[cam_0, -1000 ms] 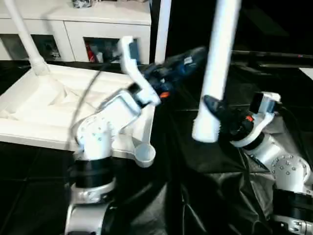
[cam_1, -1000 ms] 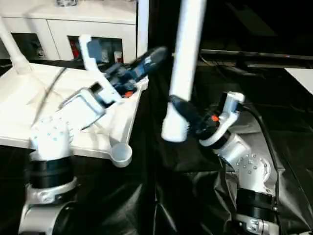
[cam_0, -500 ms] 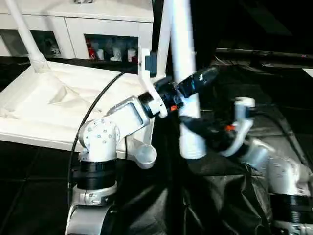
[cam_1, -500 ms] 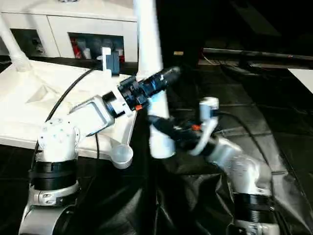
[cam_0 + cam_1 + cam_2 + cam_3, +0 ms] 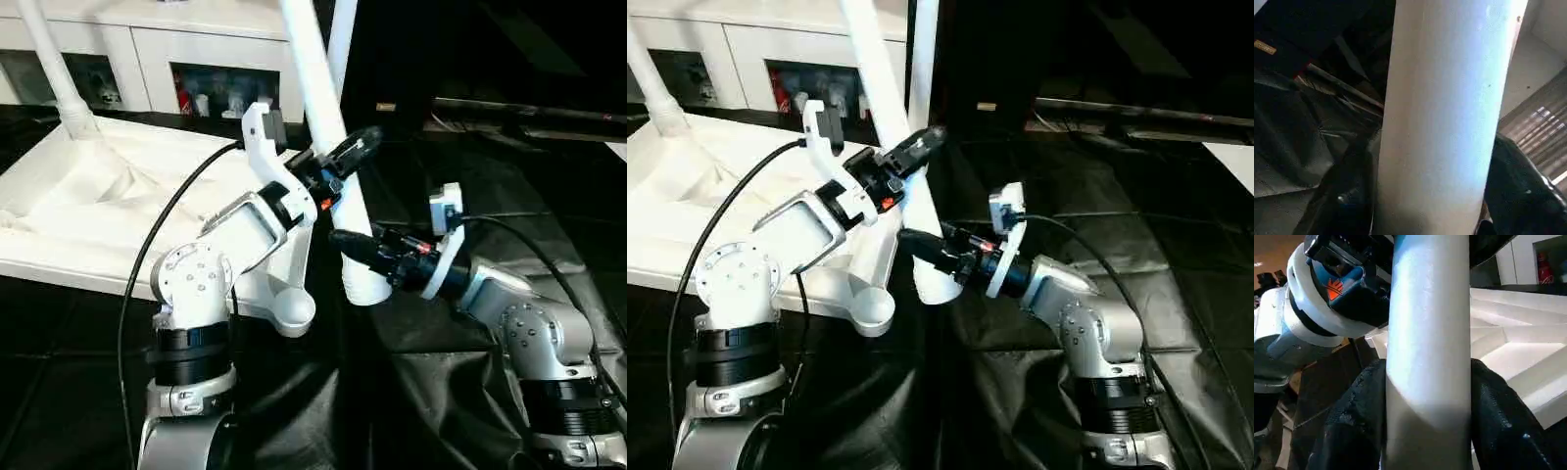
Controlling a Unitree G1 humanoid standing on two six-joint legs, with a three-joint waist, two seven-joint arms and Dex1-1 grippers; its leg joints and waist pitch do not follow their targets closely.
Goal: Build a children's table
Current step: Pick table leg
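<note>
The white table top (image 5: 88, 206) lies upside down at the left. One leg (image 5: 54, 69) stands in its far left socket and another (image 5: 343, 34) rises at its far right corner. The near right socket (image 5: 292, 308) holds nothing. A loose white leg (image 5: 318, 88) leans just above that socket. My right gripper (image 5: 364, 253) is shut on its thick lower end. My left gripper (image 5: 338, 162) is shut on the same leg a little higher. In the left wrist view black fingers (image 5: 1520, 191) press both sides of the leg (image 5: 1444, 112). The right wrist view shows the fingers (image 5: 1352, 431) clamping it too.
A white cabinet (image 5: 196, 39) with glass-fronted compartments stands behind the table top. Black sheeting (image 5: 441, 392) covers the floor to the right. A black cable (image 5: 157, 255) loops over my left arm.
My right gripper has swung the leg leftward and tilted it, bringing its thick end close to the near right socket. My left gripper has come around the leg and shut on it.
</note>
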